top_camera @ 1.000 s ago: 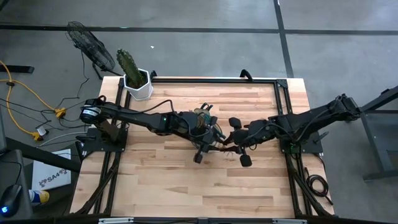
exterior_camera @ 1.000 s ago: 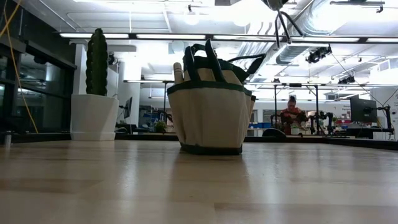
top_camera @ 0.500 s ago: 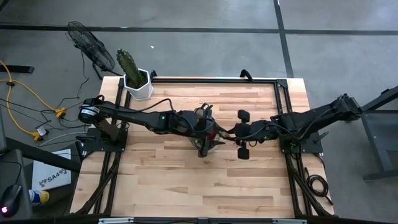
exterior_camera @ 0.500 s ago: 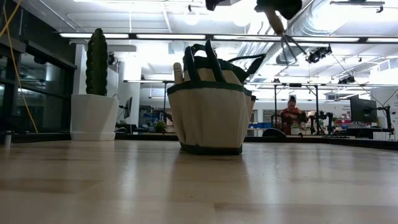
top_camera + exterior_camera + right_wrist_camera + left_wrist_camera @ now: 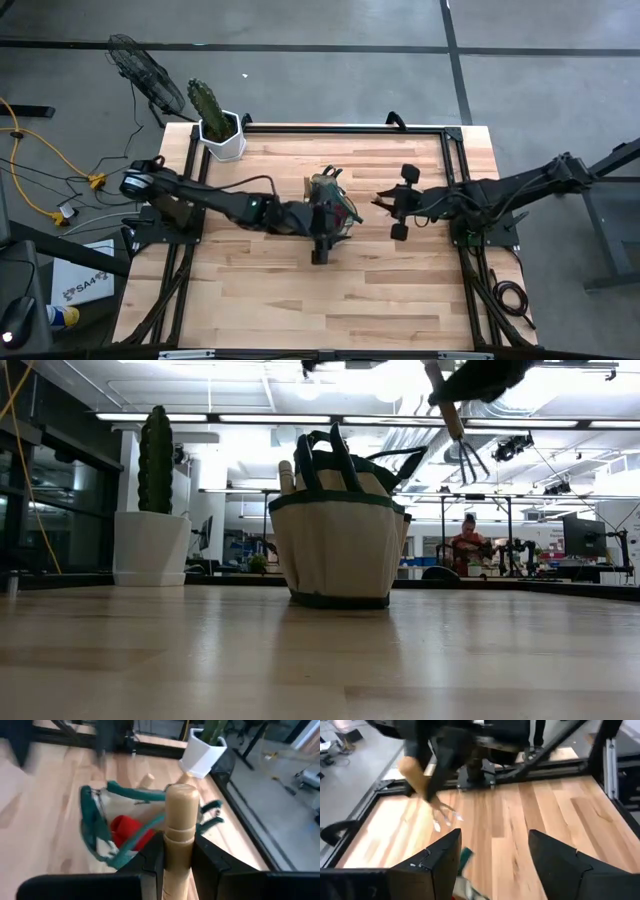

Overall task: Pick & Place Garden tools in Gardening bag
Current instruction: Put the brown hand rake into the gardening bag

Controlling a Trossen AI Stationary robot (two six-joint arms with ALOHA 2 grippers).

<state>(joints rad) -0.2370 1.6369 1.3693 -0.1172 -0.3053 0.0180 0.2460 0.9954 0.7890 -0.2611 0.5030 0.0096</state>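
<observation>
The tan gardening bag [image 5: 330,198] with green trim stands upright on its base at the table's middle; it also shows in the low view [image 5: 340,540]. A red piece [image 5: 127,832] lies inside it and a wooden handle [image 5: 286,475] sticks up at its side. My left gripper [image 5: 325,228] is open over the bag, whose green trim [image 5: 465,859] shows between the fingers. My right gripper [image 5: 398,207] is to the right of the bag and shut on the rake [image 5: 458,432], which has a wooden handle. My left gripper stands open at the bag's rim; I cannot tell whether it touches the bag. My right gripper pinches the rake's wooden handle [image 5: 179,845] between its two fingers. The handle's rounded butt end [image 5: 181,795] sticks out past the fingertips. The rake is lifted clear of the table, tilted, with its tines [image 5: 468,460] pointing down.
A white hexagonal pot with a cactus [image 5: 222,135] stands at the far left corner. A fan [image 5: 140,65] stands on the floor beyond it. Bare wood lies along the table's near half [image 5: 320,300]. A person [image 5: 468,535] sits in the room behind.
My right gripper has gone toward the table's far edge and a little toward its right edge, away from the bag, carrying the rake. In the low view the rake's tines now show lower and to the right of the bag.
</observation>
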